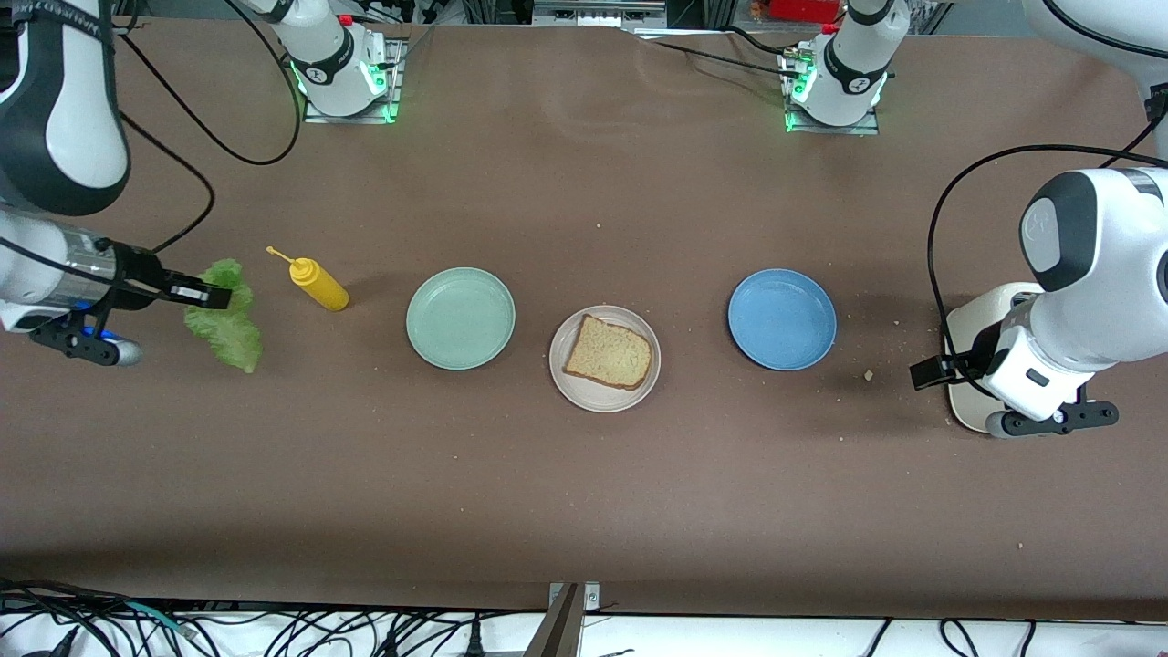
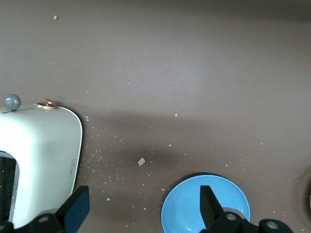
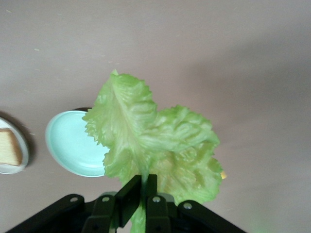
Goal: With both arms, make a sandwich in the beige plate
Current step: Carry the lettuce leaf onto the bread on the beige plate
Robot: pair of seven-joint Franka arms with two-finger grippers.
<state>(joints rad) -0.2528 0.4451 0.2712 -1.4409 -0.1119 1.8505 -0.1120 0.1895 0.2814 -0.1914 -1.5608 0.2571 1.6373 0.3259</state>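
The bench (image 1: 584, 493) is carrying three plates in a row, and the beige plate (image 1: 605, 359) is sitting in the middle of them with one bread slice (image 1: 609, 352) lying flat on it, its long axis running roughly along the row. The mint green plate (image 1: 461, 318) is lying between that plate and the right tool (image 1: 214, 296), and a yellow squeeze bottle (image 1: 315, 282) is lying on its side closer still to that tool. The blue plate (image 1: 782, 319) is lying between the beige plate and the left tool (image 1: 933, 372).

The right tool is pinching the lettuce leaf (image 1: 226, 315), jaws nearly closed on it, and is holding it in the air over bare bench at the right arm's end. The leaf is hanging from the fingers (image 3: 127, 195), its long axis running crosswise to them. From this tool the bread lies well off toward the bench's middle, past the bottle and the green plate, so the carry probably has to go that way.

The left tool is waiting with its jaws wide apart and gripping nothing, over the bench beside a white toaster (image 2: 41, 160). It appears to be slightly nearer to the beige plate, but the right one has the leaf.
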